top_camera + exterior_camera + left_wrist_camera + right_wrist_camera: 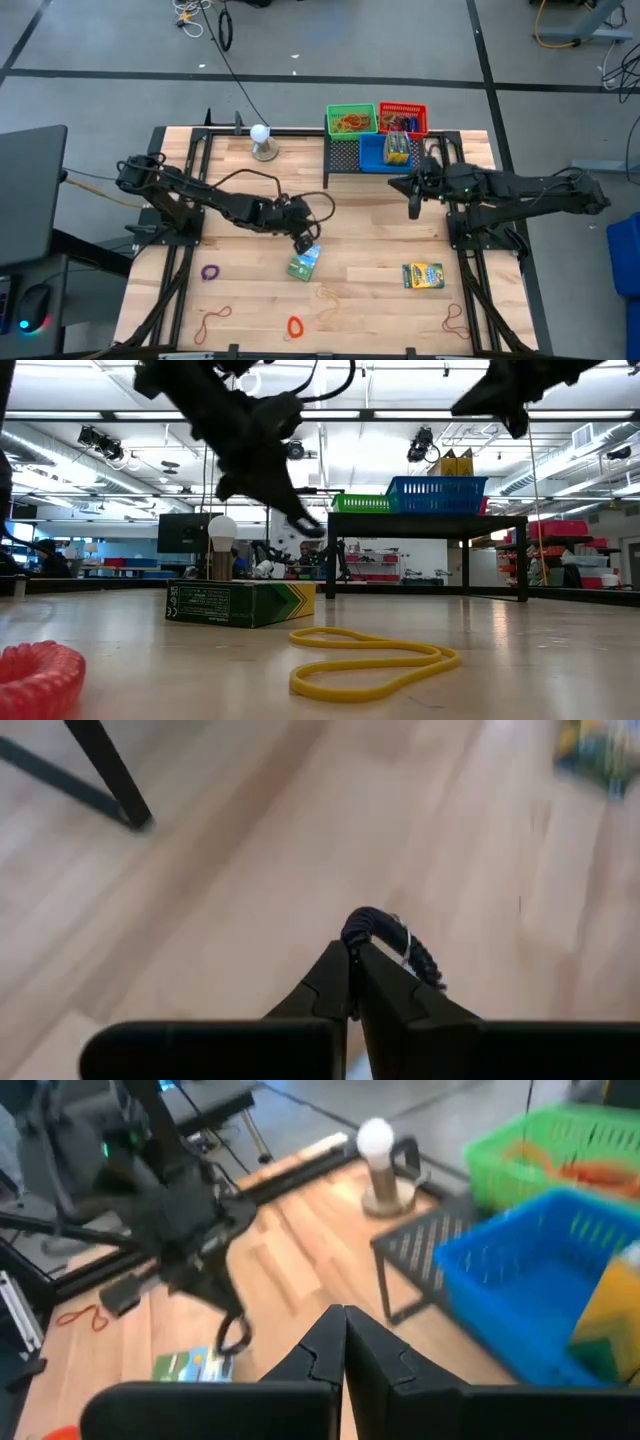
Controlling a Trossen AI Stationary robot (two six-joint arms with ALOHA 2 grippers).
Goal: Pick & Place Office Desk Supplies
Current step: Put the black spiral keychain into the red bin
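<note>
Wood table (380,240) – left gripper (352,952) pinching dark loop (385,928), right gripper (343,1320) pressed together – lab room behind.

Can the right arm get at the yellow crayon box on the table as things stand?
Probably yes. The right hand is shut and empty, up by the black rack, and the yellow crayon box lies flat on bare wood on its side of the table, with nothing between. The left hand is busy holding a dark loop.

A robotics lab or workshop is indicated: a wooden bench top (370,240) framed in black rails, exposed ceiling ducts (60,455) and track lights (420,445), cables (195,15) trailed over a taped grey floor, seated people (45,555) glimpsed at far workstations
</note>
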